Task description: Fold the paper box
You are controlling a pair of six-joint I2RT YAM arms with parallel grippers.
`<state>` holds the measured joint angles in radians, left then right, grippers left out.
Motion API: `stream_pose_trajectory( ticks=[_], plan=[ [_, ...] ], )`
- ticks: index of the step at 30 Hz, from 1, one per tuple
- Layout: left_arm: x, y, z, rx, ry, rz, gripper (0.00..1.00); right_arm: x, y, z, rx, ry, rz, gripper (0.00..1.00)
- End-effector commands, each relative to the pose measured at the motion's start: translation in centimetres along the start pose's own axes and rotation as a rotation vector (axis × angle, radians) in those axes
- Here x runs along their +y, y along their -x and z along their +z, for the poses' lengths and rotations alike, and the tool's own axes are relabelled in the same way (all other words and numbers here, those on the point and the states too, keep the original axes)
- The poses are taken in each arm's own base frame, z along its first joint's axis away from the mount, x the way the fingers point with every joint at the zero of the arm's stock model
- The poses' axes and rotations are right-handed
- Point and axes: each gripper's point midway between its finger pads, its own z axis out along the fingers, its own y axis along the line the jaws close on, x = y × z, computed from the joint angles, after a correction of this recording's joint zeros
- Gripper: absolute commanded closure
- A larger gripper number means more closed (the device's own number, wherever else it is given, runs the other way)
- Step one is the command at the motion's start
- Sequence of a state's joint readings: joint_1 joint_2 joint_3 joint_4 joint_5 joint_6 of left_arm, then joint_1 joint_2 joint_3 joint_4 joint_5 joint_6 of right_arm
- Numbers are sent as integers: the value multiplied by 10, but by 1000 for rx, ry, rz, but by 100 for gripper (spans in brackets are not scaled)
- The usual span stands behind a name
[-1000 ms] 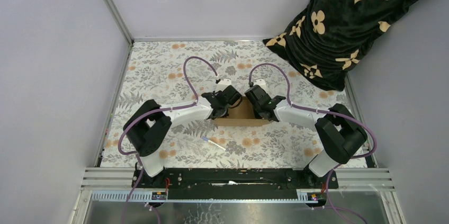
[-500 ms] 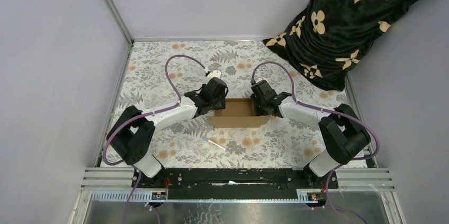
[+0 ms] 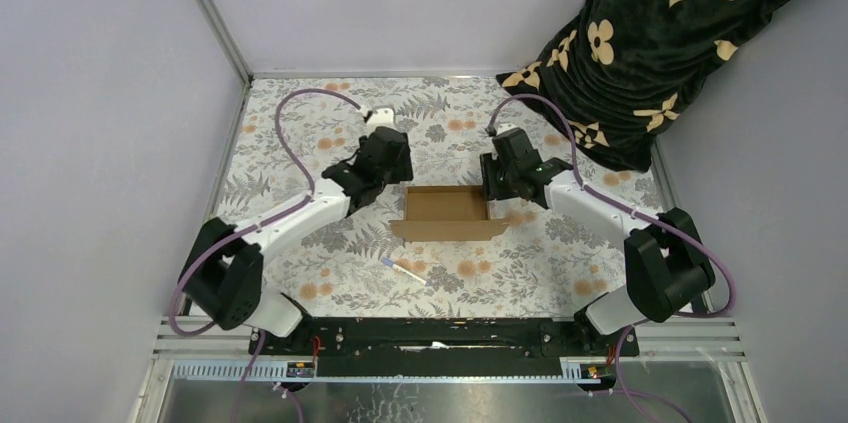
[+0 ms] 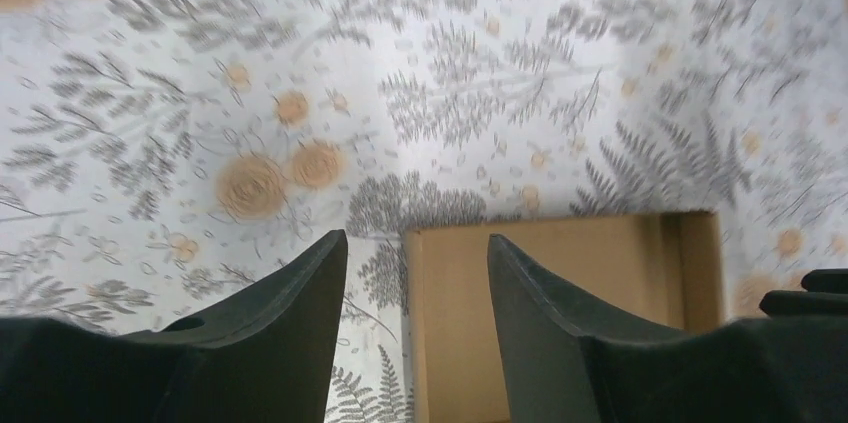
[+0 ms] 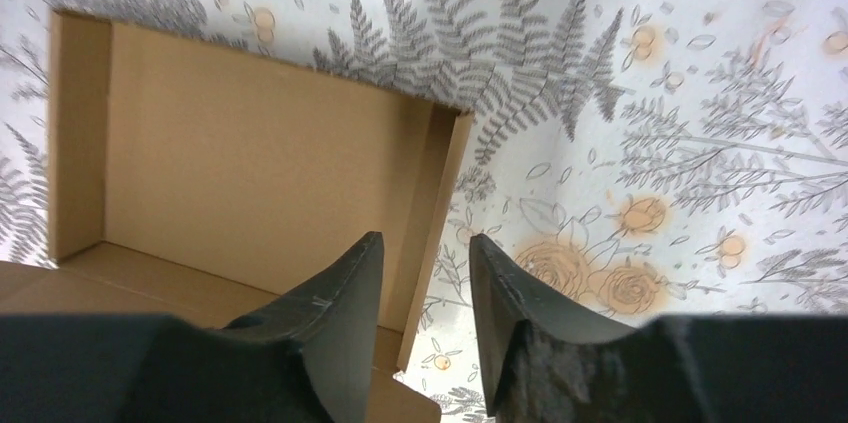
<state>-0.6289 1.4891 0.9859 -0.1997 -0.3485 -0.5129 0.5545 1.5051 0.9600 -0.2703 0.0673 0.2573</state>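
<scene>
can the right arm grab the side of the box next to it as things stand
Probably yes. The right gripper hangs open just above the paper box, whose near side wall runs in line with the gap between its jaws. Nothing lies between them.

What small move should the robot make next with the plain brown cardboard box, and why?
Probably bring the left gripper to the raised near flap of the plain brown cardboard box, to fold it over. The box sits as an open tray with its side walls raised, that flap stands up, and the right gripper, like the left, stands open and empty.
</scene>
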Motion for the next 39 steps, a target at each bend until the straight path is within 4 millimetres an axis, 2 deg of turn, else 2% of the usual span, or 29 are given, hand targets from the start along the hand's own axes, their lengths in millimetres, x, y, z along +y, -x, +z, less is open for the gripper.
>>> stream_pose_trajectory(
  ticks=[1, 3, 5, 7, 9, 12, 15, 19, 21, 24, 27, 30, 34, 39],
  plan=[
    [13, 58, -27, -158, 52, -45, 39, -1, 44, -22, -93, 52, 25, 52],
    [18, 63, -42, -176, 59, -72, 39, -10, 54, -21, -104, 38, 43, 48],
    [24, 59, -55, -173, 60, -107, 40, -13, 66, -19, -114, 55, 58, 46],
    [28, 52, -69, -164, 47, -149, 48, -21, 78, -14, -114, 51, 71, 46],
    [29, 41, -84, -157, 12, -189, 60, -24, 88, -5, -102, 53, 69, 46],
    [25, 25, -106, -148, -43, -227, 65, -23, 93, 16, -59, 60, 59, 46],
    [13, 7, -122, -109, -96, -238, 66, -18, 94, 37, -31, 89, 60, 46],
    [-4, -8, -150, -96, -176, -250, 58, -12, 88, 60, 13, 131, 56, 46],
    [-13, -16, -164, -66, -239, -260, 57, -10, 84, 68, 34, 144, 56, 46],
    [-18, -33, -184, -30, -297, -278, 58, -8, 79, 75, 52, 162, 55, 46],
    [-12, -42, -201, -28, -333, -317, 59, -7, 73, 81, 69, 170, 57, 46],
    [-11, -49, -210, -13, -372, -344, 58, -7, 66, 86, 84, 173, 55, 45],
    [-32, -63, -213, 40, -485, -324, 54, -5, 61, 91, 100, 192, 59, 45],
    [-55, -109, -202, 160, -523, -269, 61, -1, 60, 94, 109, 211, 62, 46]
  ],
)
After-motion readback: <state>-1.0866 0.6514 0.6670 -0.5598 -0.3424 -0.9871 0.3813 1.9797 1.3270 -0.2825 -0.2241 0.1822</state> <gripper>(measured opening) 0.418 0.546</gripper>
